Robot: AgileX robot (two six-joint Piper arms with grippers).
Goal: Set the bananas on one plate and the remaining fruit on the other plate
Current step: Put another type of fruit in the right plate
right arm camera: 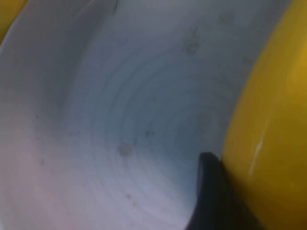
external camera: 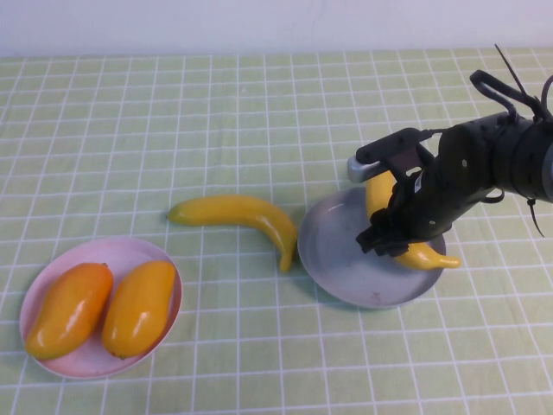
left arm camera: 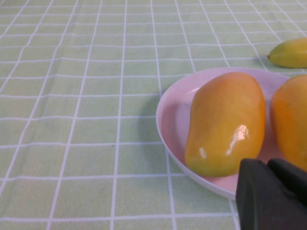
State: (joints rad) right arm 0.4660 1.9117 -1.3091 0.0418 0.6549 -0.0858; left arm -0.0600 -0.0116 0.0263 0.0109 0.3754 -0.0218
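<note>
I see two plump orange-yellow mangoes [external camera: 102,309] lying side by side on the pink plate [external camera: 52,363]. One banana [external camera: 413,251] lies on the grey-blue plate [external camera: 346,259]; the other banana [external camera: 238,214] lies on the desk, its outer bend by that plate's rim.

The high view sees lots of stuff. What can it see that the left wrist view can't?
Of the two, only the high view shows the grey-blue plate, the right gripper closed on a banana over it, and the whole second banana on the cloth. Only the left wrist view shows the shut left gripper, beside the pink plate. Both show that plate, the two mangoes on it, and the green checked tablecloth.
</note>
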